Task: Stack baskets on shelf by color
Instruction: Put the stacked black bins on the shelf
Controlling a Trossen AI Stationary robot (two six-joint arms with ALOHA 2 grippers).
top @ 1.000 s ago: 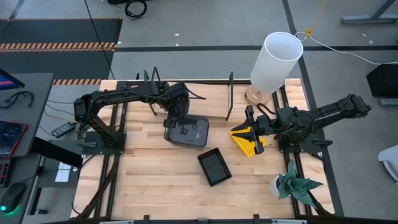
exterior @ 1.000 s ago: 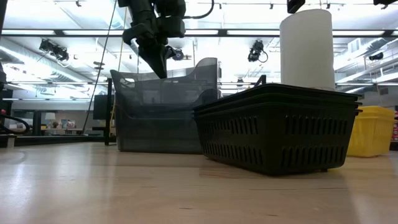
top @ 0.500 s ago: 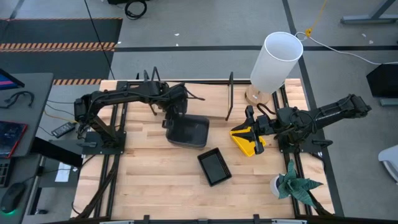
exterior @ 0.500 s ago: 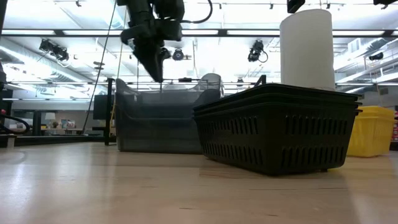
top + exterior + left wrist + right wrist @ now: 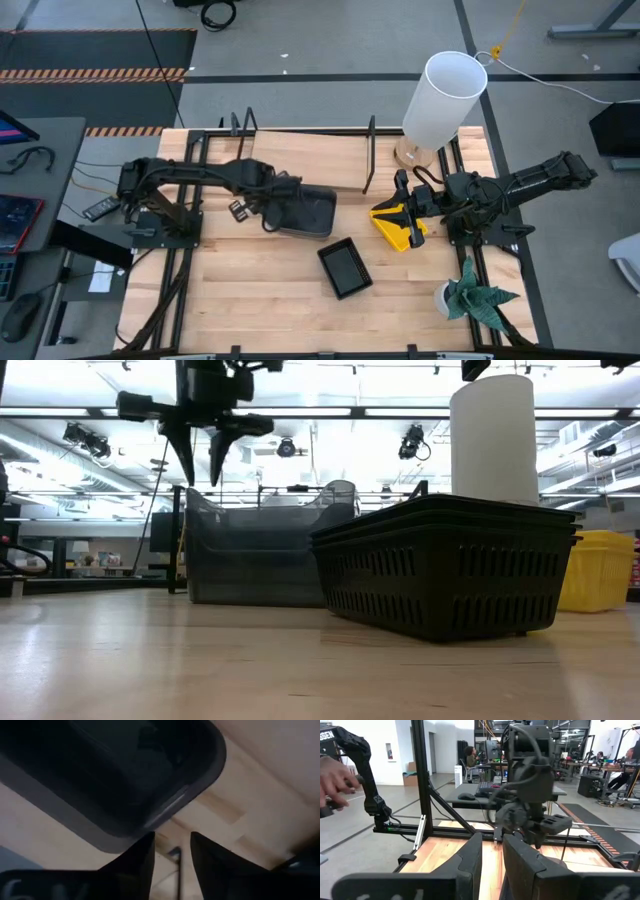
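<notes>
A stack of grey baskets (image 5: 303,210) (image 5: 262,550) stands on the table by the near edge of the shelf (image 5: 310,158). My left gripper (image 5: 258,207) (image 5: 200,478) (image 5: 172,845) hangs open, fingers down, above the stack's left end and clear of it. A black basket (image 5: 345,268) (image 5: 448,565) lies nearer the front. Yellow baskets (image 5: 398,228) (image 5: 600,570) sit at the right. My right gripper (image 5: 408,215) (image 5: 492,845) is over them with its fingers a little apart and nothing seen between them.
A tall white cylinder (image 5: 442,98) stands at the far right corner. A small green plant (image 5: 470,298) sits at the near right. The shelf's black wire uprights (image 5: 368,155) rise behind the grey stack. A person's hand (image 5: 335,782) shows beyond the table's near side.
My left gripper has opened and let go of the top grey basket. That basket stood tilted in the stack and has dropped level into it. The gripper has then moved toward the table's left edge and a little nearer, turning about as it went.
</notes>
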